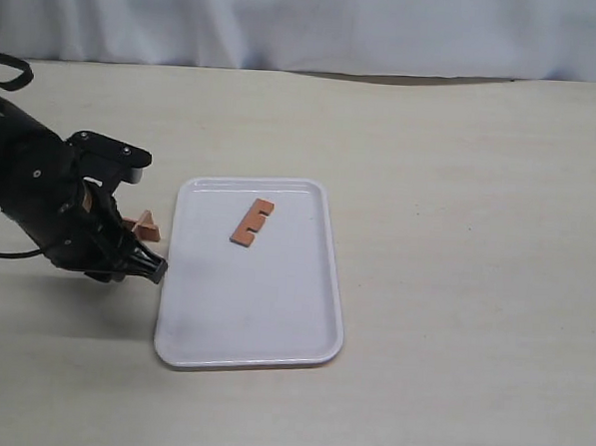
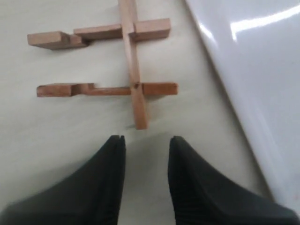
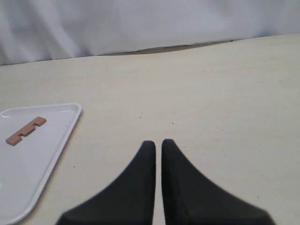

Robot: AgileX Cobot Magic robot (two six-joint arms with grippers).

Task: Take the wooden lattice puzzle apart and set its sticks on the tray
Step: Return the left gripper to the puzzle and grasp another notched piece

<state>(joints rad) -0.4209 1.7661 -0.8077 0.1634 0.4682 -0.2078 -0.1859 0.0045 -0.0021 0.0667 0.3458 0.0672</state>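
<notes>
The puzzle (image 2: 126,70), three joined sticks by our reading, lay flat on the counter (image 1: 460,192) just beside the left rim of the tray (image 1: 273,312). Its long spine stick (image 2: 136,103) ran straight away from the left gripper (image 2: 146,140), the near end aimed into the gap between the fingers but not yet inside it. Two crossbars (image 2: 108,89) sat square across that spine. The left gripper hung low and moderately parted, holding nothing. We judged it by far the nearer arm, so the coming move turned on closing over that near end. One loose stick (image 1: 252,222) already lay in the tray's far half. The right gripper (image 3: 154,143) hovered well off past the tray's other side, its fingers drawn almost together on nothing. The pale counter around was bare, leaving ample room.
</notes>
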